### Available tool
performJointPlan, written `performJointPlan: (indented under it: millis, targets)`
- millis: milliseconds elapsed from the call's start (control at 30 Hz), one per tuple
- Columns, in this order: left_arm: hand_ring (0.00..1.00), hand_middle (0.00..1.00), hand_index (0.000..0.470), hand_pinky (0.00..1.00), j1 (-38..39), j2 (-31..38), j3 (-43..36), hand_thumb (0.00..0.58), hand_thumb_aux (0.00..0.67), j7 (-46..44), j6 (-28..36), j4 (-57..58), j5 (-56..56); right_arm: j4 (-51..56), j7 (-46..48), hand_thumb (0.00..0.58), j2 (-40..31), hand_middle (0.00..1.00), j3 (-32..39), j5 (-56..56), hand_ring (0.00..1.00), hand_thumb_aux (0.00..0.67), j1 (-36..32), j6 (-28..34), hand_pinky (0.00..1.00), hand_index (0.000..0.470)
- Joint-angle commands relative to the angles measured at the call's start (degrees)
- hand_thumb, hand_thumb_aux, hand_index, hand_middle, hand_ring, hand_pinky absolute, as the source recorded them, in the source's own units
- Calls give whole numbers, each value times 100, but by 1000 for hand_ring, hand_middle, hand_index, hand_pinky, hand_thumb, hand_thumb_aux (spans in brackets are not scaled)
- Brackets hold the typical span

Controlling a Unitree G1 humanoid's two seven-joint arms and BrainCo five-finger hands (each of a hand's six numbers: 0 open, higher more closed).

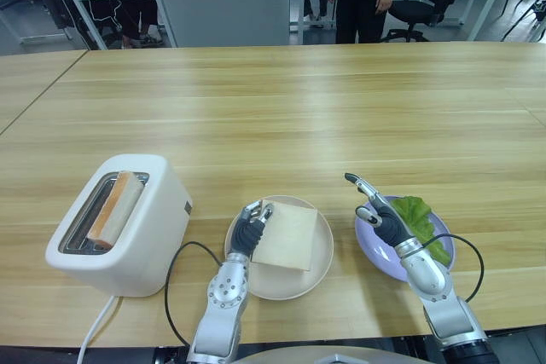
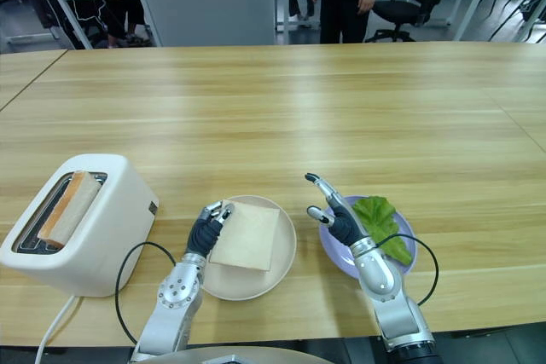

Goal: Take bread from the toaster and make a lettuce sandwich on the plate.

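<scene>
Already one bread slice (image 1: 286,234) lies on the plate (image 1: 290,287), left hand (image 1: 250,232) fingers clamped on its 9 o'clock edge; right hand (image 1: 384,219), fingers apart, hovers over lettuce (image 1: 420,217) at 3 o'clock; toaster (image 1: 149,236) holds another

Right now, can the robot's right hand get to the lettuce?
Probably yes. The open right hand hovers just beside the lettuce on the purple plate, with nothing between them.

Your robot's left hand (image 1: 250,232) and right hand (image 1: 386,223) have dark grey palms and pale silvery fingers with dark tips. The left forearm (image 1: 223,291) and right forearm (image 1: 431,274) are silver metal shells, and a thin black cable (image 1: 167,291) loops beside each wrist.
</scene>
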Motion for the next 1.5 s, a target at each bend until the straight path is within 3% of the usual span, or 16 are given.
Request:
performJointPlan:
  millis: [33,400,433,467,500,533,567,1100,1133,1167,1300,1367,1400,1500]
  targets:
    - [1000,1000,460,1000,-95,-69,-164,580,670,279,-214,478,295,-9,119,0,-8,0,37,110,0,0,-101,55,0,0]
    - [1000,1000,460,1000,-295,87,-167,580,670,1006,-533,1000,907,0,164,0,-1,0,13,195,0,0,-109,78,0,0]
    - [1000,1000,420,1000,-284,127,-173,576,612,1067,-506,945,1015,3,167,0,1,0,15,199,0,0,-109,79,0,0]
    - [1000,1000,254,1000,-269,166,-177,464,370,1127,-487,885,1112,7,170,0,2,0,17,203,0,0,-110,79,0,0]
    - [1000,1000,115,1000,-248,198,-165,255,168,1194,-473,806,1199,21,166,0,4,0,17,204,0,0,-109,73,0,0]
    - [1000,1000,9,1000,-227,241,-158,23,13,1296,-433,699,1353,30,160,0,6,0,15,205,0,0,-104,71,0,0]
    - [1000,1000,0,1000,-210,289,-162,0,0,1372,-392,589,1508,41,154,0,7,0,14,206,0,0,-102,68,0,0]
    - [1000,1000,0,1000,334,678,-285,0,0,1520,1089,-1880,4043,114,220,0,-32,0,-35,333,0,0,-138,77,0,0]
    - [965,965,0,965,332,684,-287,0,0,1487,1120,-1950,4095,114,234,0,-30,0,-41,361,0,0,-154,87,0,0]
    - [867,867,0,867,328,686,-287,0,0,1450,1142,-1989,4124,118,240,0,-36,0,-47,372,0,0,-173,88,0,0]
    - [812,812,0,812,327,635,-164,0,0,1440,1116,-2133,4023,98,201,0,-297,0,-166,159,0,0,-345,-6,0,0]
    - [553,553,0,553,337,551,-98,0,0,1537,902,-2166,3736,226,167,0,-697,0,-370,-13,0,0,-523,-136,0,0]
    - [510,510,0,510,348,523,-60,0,0,1605,767,-2158,3590,388,149,0,-947,0,-464,-102,0,0,-621,-218,0,0]
    - [506,506,0,506,449,548,57,0,0,1791,414,-2121,3361,1109,-141,0,-1863,0,-563,-721,0,0,-961,-763,0,0]
